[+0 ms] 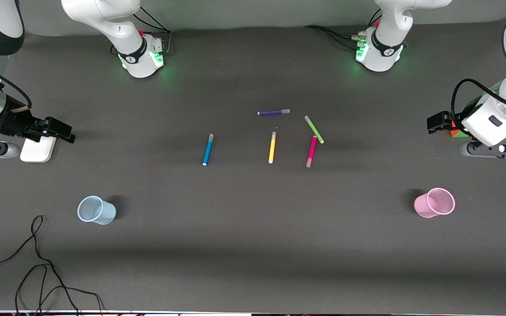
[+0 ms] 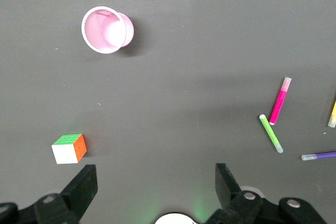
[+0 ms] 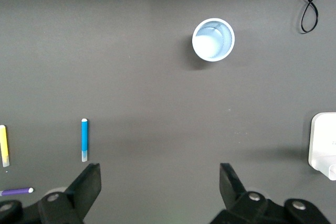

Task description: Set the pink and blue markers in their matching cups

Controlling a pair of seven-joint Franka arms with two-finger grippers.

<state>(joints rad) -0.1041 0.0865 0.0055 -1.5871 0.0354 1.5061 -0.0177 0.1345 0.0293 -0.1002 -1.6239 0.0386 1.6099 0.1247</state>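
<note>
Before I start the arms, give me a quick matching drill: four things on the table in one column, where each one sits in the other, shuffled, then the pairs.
Things:
1. blue marker
2. pink marker
3. blue cup
4. pink cup

Places:
A. upright toward the left arm's end of the table
B. lying flat, one end beside the green marker
C. upright toward the right arm's end of the table
D. lying flat, alone, on the yellow marker's right-arm side

Pairs: 1-D, 2-B, 3-C, 4-A

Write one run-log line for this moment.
left gripper: open, waiting | right gripper: open, waiting | pink marker, blue marker: on table | cups: empty
</note>
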